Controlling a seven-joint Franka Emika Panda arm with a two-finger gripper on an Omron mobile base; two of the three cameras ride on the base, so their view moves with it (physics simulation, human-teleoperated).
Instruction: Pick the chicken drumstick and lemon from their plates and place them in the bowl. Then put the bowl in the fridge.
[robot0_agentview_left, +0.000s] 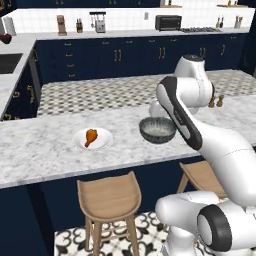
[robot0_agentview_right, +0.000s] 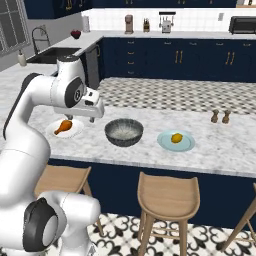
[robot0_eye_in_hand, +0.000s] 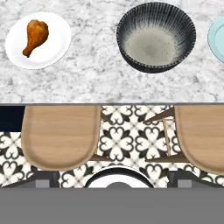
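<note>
An orange-brown chicken drumstick (robot0_agentview_left: 90, 136) (robot0_agentview_right: 63, 126) (robot0_eye_in_hand: 36, 36) lies on the white plate (robot0_agentview_left: 103, 143) (robot0_agentview_right: 76, 132) (robot0_eye_in_hand: 57, 43) at the left of the marble island. To its right stands the dark ribbed bowl (robot0_agentview_left: 158, 130) (robot0_agentview_right: 123, 132) (robot0_eye_in_hand: 155, 39), with nothing inside. Further right, the yellow lemon (robot0_agentview_right: 176, 138) rests on the pale blue-green plate (robot0_agentview_right: 188, 145) (robot0_eye_in_hand: 218, 40). My gripper (robot0_agentview_right: 93, 118) hovers open and empty above the counter's near edge, between the white plate and the bowl, pointing down. The fridge is out of view.
Wooden stools (robot0_agentview_left: 109, 197) (robot0_agentview_right: 167, 192) (robot0_eye_in_hand: 61, 135) stand under the island's near edge, on patterned floor. Two small shakers (robot0_agentview_right: 220, 116) (robot0_agentview_left: 216, 101) stand at the island's far right. Navy cabinets and a back counter with appliances lie beyond.
</note>
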